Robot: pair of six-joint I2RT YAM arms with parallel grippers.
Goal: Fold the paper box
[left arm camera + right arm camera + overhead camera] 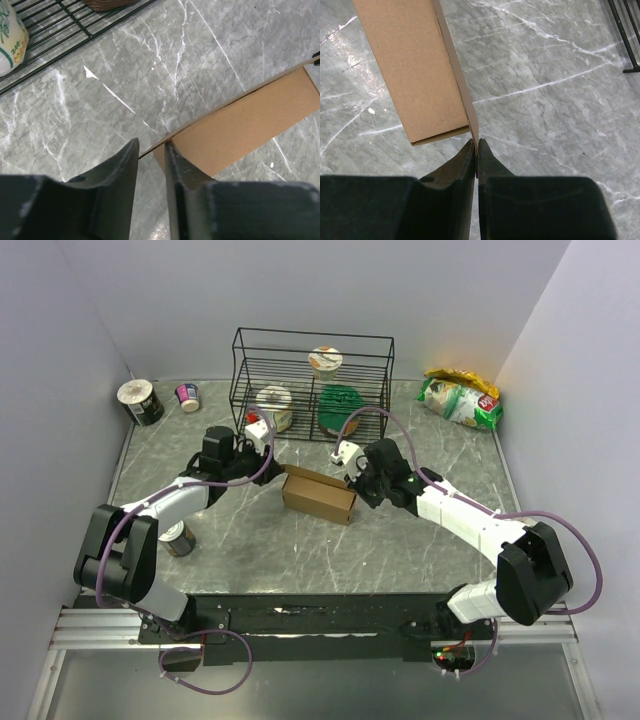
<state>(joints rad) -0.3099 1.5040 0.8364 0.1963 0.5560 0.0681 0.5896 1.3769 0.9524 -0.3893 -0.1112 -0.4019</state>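
Note:
The paper box (318,496) is a small brown oblong box lying in the middle of the marble table. My left gripper (270,466) is at its left end. In the left wrist view the fingers (176,165) stand a little apart, and the thin edge of a box flap (240,120) reaches into the gap between them without being pinched. My right gripper (356,486) is at the box's right end. In the right wrist view its jaws (477,146) are closed on the thin edge of a box wall (415,65).
A black wire rack (312,380) holding cups and a green item stands behind the box; it also shows in the left wrist view (50,37). A can (178,538) stands by the left arm. Two cups (140,400) are at the back left and a snack bag (460,398) at the back right.

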